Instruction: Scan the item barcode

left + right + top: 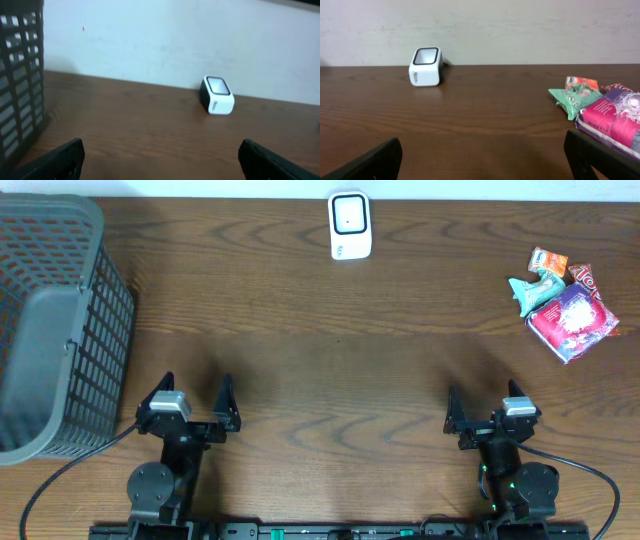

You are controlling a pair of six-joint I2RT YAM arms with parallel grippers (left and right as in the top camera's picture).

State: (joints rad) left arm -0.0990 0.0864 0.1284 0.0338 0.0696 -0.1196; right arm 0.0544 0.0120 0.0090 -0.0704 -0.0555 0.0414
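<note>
Far left there's a dark grey mesh basket (50, 330) sitting on the wooden table (330, 360). Just right of it, near the front edge, is the left gripper (195, 385), jaws spread wide, nothing but bare wood between them. At the back middle, up by the wall, sits the little white scanner (350, 225) with its dark-rimmed window facing up. Front right is the right gripper (484, 395), jaws wide apart too, gripping nothing. Far right is the snack pile (565, 300): a teal packet (530, 290) touching a pink-purple packet (572, 322), well apart from the scanner.
</note>
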